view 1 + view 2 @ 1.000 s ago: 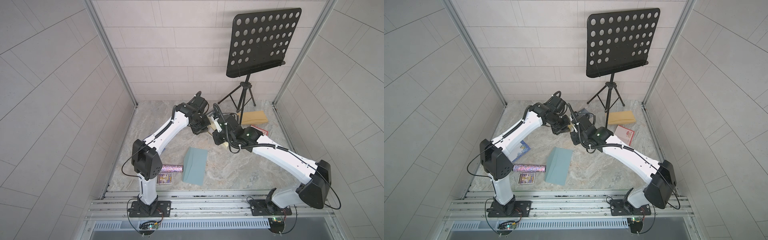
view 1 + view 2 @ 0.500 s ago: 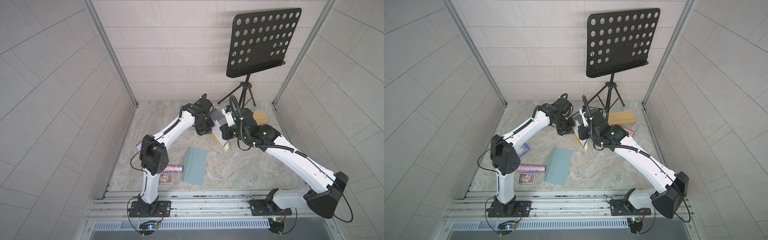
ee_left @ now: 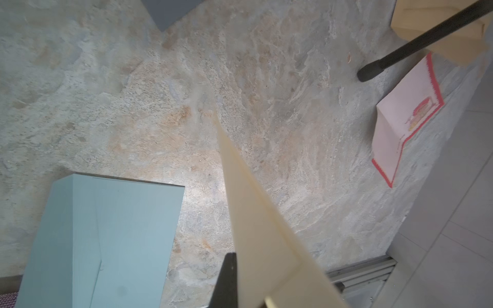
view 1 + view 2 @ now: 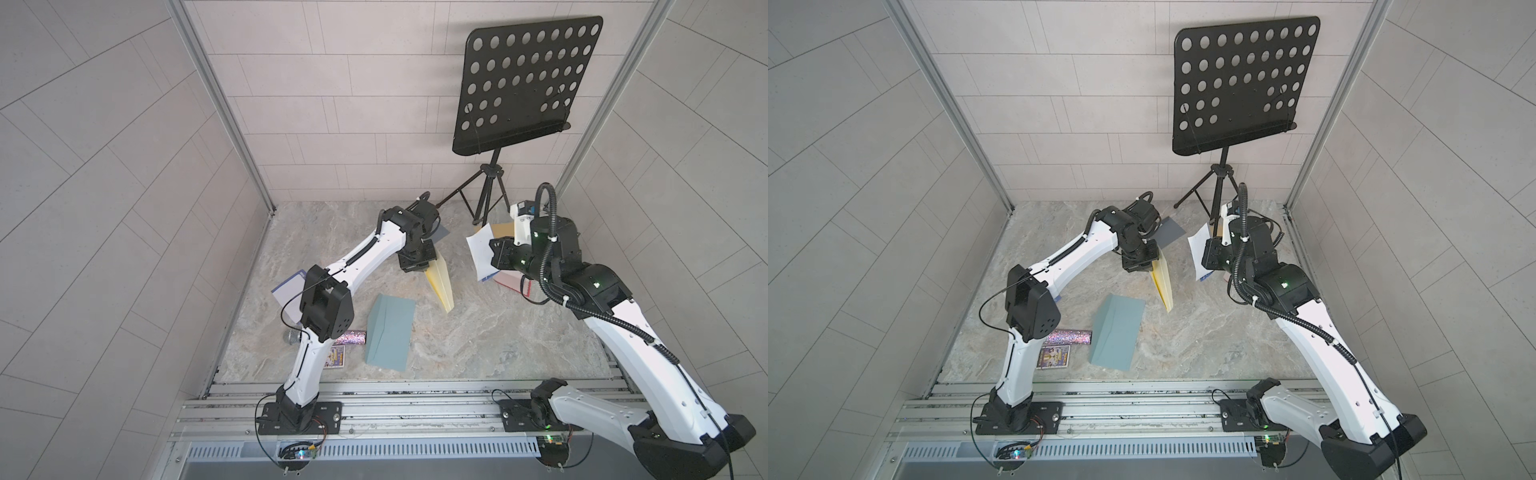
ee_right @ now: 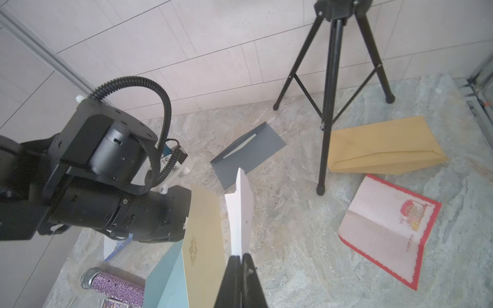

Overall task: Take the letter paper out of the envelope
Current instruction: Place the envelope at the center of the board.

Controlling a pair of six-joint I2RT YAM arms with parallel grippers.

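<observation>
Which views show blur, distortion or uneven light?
Both top views: sharp, but the wide lens bends the lines of the wall tiles near the edges. Left wrist view: the cream envelope is close and out of focus; a bright patch lies on the floor beside it. Right wrist view: the letter paper is sharp.

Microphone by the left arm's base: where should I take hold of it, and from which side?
Take the microphone by the middle of its glittery handle, coming straight down from above, jaws closing across its width. It lies flat on the table, and the handle is a straight, narrow cylinder; the rounded mesh head would likely slip.
</observation>
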